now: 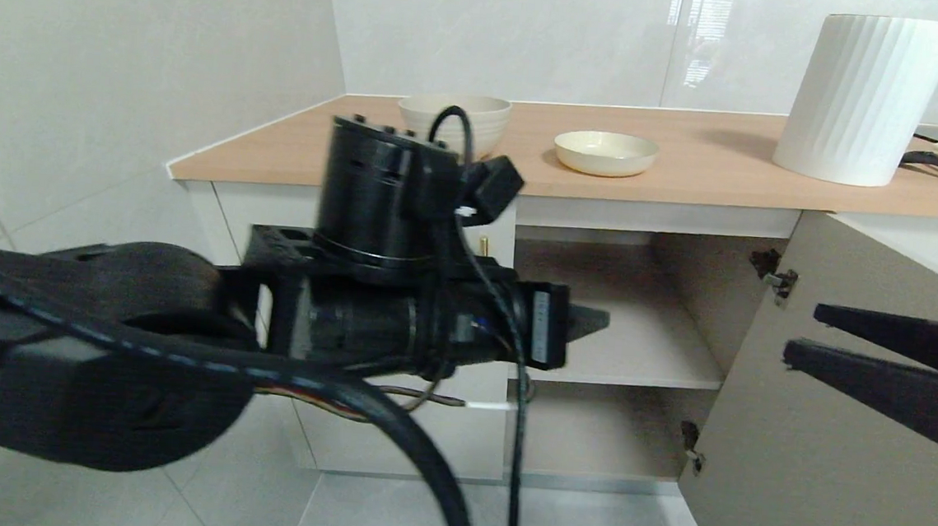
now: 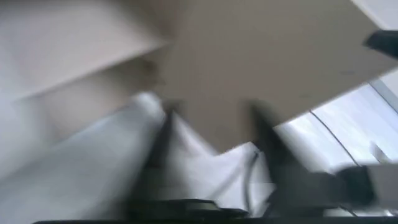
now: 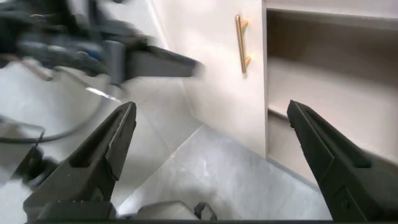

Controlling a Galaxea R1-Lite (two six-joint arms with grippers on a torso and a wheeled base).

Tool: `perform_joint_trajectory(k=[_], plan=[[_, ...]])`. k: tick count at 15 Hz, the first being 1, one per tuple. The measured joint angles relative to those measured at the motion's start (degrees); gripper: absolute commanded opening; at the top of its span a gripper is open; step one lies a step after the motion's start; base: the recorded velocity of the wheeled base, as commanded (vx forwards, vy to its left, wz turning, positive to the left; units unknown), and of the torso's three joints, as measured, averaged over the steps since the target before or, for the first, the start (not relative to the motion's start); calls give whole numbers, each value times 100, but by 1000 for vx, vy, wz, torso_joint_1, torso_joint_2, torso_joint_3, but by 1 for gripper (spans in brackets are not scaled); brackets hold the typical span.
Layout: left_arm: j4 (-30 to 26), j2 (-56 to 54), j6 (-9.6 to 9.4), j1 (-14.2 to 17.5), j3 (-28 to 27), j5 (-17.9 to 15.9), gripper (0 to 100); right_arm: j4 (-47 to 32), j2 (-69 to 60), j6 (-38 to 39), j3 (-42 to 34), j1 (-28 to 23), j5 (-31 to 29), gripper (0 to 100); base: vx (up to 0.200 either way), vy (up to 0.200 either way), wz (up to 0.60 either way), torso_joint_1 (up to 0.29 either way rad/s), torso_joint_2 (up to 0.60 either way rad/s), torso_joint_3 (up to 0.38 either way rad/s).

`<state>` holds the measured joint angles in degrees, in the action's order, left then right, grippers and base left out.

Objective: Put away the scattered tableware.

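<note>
Black right tool (image 3: 210,109) spread wide, empty, before open cabinet (image 1: 637,341); left tool (image 1: 595,320) parted, touching nothing.

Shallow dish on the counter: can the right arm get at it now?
Probably yes. The dish sits near the front edge of the counter, and the right end effector is open and empty. It hangs lower, beside the open cabinet door, so must rise first.

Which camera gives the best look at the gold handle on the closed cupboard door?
The right wrist view: the gold handle shows whole on the closed door. The head view has just its tip peeking past the left arm. The left wrist view is too blurred to tell.
</note>
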<state>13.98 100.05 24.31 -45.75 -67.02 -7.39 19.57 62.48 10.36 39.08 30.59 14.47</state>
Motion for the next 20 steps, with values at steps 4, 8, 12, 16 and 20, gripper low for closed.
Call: perform_joint_trajectory(k=[4,8,12,16,20], plan=[[148,-1207,-518,1119,1165,-183,100,618,1095,-76,564,-20,-13,100,0,0,0,0,0,0],[879,-2042,-1083,1620,2114,-664,100,408,1602,-71,879,-20,-137,100,0,0,0,0,0,0],[901,-2175,-1090,1855,2182,-649,100,416,1746,-71,892,-2,-178,100,0,0,0,0,0,0],[901,-2216,-1087,1882,2182,-657,100,422,1787,-65,857,63,-221,100,0,0,0,0,0,0],[895,-2265,-1090,1886,2185,-653,100,424,1774,-68,813,168,-216,100,0,0,0,0,0,0]])
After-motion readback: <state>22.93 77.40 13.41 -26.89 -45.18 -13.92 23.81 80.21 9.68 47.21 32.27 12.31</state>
